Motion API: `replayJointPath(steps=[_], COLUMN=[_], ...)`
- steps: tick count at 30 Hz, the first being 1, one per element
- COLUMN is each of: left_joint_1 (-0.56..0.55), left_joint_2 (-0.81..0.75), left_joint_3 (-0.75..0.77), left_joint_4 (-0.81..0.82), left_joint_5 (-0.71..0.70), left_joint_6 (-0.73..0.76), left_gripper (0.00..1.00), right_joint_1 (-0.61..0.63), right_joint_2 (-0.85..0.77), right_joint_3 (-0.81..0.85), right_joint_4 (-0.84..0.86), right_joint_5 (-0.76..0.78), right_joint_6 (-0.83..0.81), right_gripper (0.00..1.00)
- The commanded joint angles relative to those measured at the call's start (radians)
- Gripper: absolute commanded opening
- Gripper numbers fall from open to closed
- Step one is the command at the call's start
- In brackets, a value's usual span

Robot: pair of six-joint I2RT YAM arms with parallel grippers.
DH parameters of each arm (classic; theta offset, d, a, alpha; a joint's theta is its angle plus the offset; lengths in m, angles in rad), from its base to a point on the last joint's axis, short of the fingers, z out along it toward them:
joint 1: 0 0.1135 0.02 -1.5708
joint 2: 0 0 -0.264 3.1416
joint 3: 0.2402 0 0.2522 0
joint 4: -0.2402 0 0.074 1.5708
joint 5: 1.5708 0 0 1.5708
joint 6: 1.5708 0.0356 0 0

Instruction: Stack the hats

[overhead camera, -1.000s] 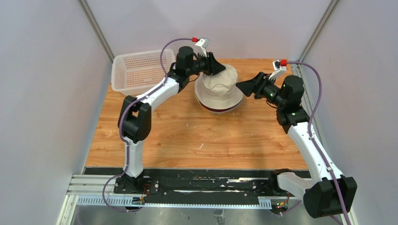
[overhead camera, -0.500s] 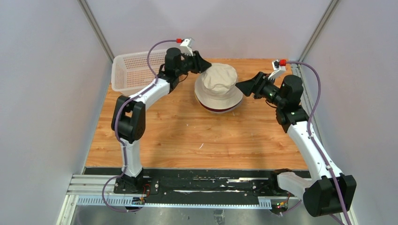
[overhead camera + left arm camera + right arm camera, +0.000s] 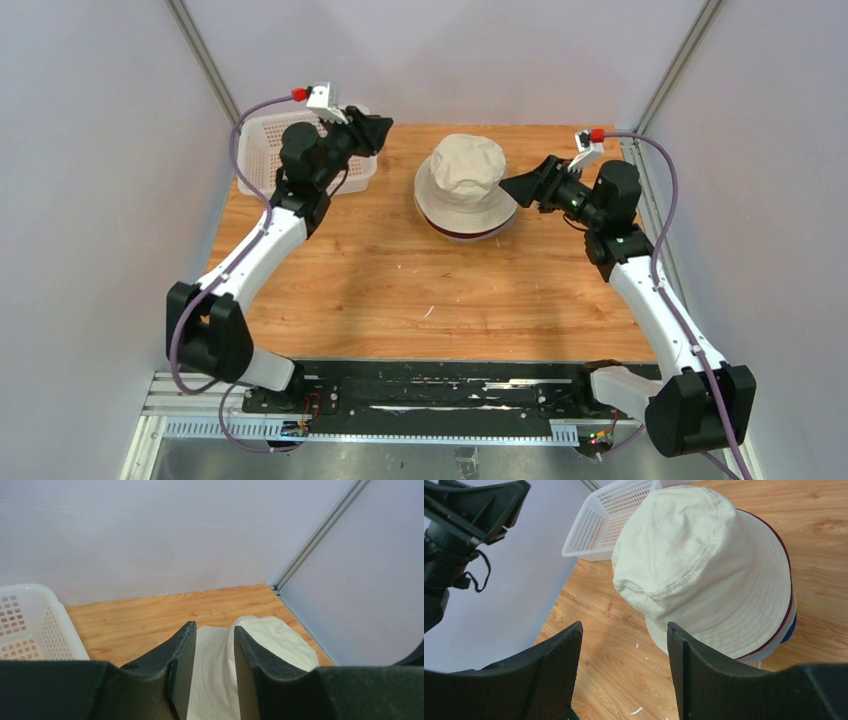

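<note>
The hats sit in one pile at the back middle of the table, the beige hat (image 3: pixel 465 180) on top. In the right wrist view the beige hat (image 3: pixel 704 570) covers a dark red brim edge (image 3: pixel 785 622) and a bit of blue (image 3: pixel 793 629). My left gripper (image 3: pixel 380 130) hangs open above the basket's right end, well left of the pile. Its fingers (image 3: pixel 212 627) hold nothing, and the beige hat (image 3: pixel 280 640) shows beyond them. My right gripper (image 3: pixel 510 185) is open just right of the pile, empty, its tips (image 3: pixel 624 625) beside the brim.
A white perforated basket (image 3: pixel 270 160) stands at the back left, also in the left wrist view (image 3: pixel 30 625) and the right wrist view (image 3: pixel 614 515). Grey walls close in the back and both sides. Small white flecks lie on the wood near the pile.
My left gripper has drawn back leftward from the beige hat's crown to above the basket. The beige hat stays on the pile. The right arm has hardly moved.
</note>
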Motion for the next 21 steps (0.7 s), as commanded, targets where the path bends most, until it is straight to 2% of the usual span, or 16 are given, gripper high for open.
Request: replayJointPath(steps=[1,3,4,5,6,7,9,12,16,21], left_joint_1=[-0.004,-0.015,-0.026,-0.037,-0.055,-0.061,-0.07,-0.103,-0.159,-0.221], left_joint_2=[-0.099,-0.16,-0.195,-0.225,-0.25,-0.274,-0.31,-0.368,-0.421,-0.433], left_joint_3=[-0.13,-0.207,-0.248,-0.287,-0.317,-0.335,-0.362,-0.43,-0.454,-0.455], left_joint_4=[0.03,0.031,0.03,0.028,0.014,-0.015,-0.077,-0.082,-0.082,-0.081], left_joint_5=[-0.061,-0.085,-0.107,-0.125,-0.148,-0.155,-0.161,-0.199,-0.291,-0.365], left_joint_6=[-0.045,-0.077,-0.079,-0.072,-0.062,-0.058,-0.056,-0.044,0.015,0.051], left_gripper=[0.39,0.42,0.5,0.89,1.0,0.98,0.98,0.98,0.98,0.98], right_joint_1=[-0.025,-0.026,-0.025,-0.025,-0.025,-0.026,-0.025,-0.027,-0.027,-0.027], right_joint_2=[-0.005,-0.022,-0.033,-0.042,-0.051,-0.064,-0.104,-0.199,-0.285,-0.392], right_joint_3=[-0.004,0.027,0.064,0.092,0.119,0.135,0.129,0.064,-0.018,-0.099], right_joint_4=[0.002,-0.104,-0.182,-0.263,-0.347,-0.408,-0.466,-0.471,-0.467,-0.427], right_joint_5=[0.009,0.107,0.21,0.337,0.483,0.672,0.878,1.061,1.212,1.217], right_joint_6=[-0.033,-0.112,-0.155,-0.185,-0.199,-0.202,-0.192,-0.12,-0.024,0.027], right_gripper=[0.62,0.64,0.65,0.67,0.69,0.7,0.77,0.8,0.81,0.81])
